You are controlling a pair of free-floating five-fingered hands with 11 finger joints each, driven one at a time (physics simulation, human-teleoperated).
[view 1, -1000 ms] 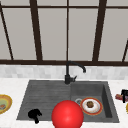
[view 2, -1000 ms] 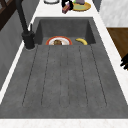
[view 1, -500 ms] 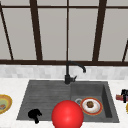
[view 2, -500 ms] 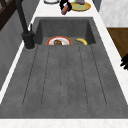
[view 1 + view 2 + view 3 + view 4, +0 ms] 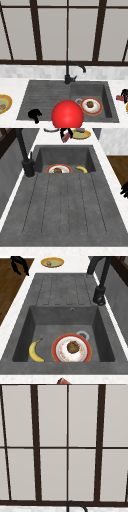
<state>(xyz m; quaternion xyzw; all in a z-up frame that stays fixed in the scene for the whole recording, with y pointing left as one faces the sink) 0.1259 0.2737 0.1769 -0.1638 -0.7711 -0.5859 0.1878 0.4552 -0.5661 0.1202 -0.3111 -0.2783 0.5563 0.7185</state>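
Note:
My left hand [image 5: 35,115] hangs over the front left corner of the grey drainboard [image 5: 45,97], fingers relaxed and pointing down, holding nothing; it is also the hand [image 5: 18,264] over the counter's front edge and the hand [image 5: 124,190] at the left side view's right edge. My right hand [image 5: 124,94] is at the counter right of the sink, curled round a small red object [image 5: 66,137] beside a yellow dish [image 5: 81,134]. In the basin lie a red-rimmed plate [image 5: 71,349] with a brown lump on it and a banana [image 5: 35,351].
A black tap [image 5: 68,75] stands behind the sink, between drainboard and basin. A yellow bowl [image 5: 3,103] sits on the left counter. A large red ball [image 5: 67,115] covers the sink's front edge in the front view. A window [image 5: 67,444] fills the wall above.

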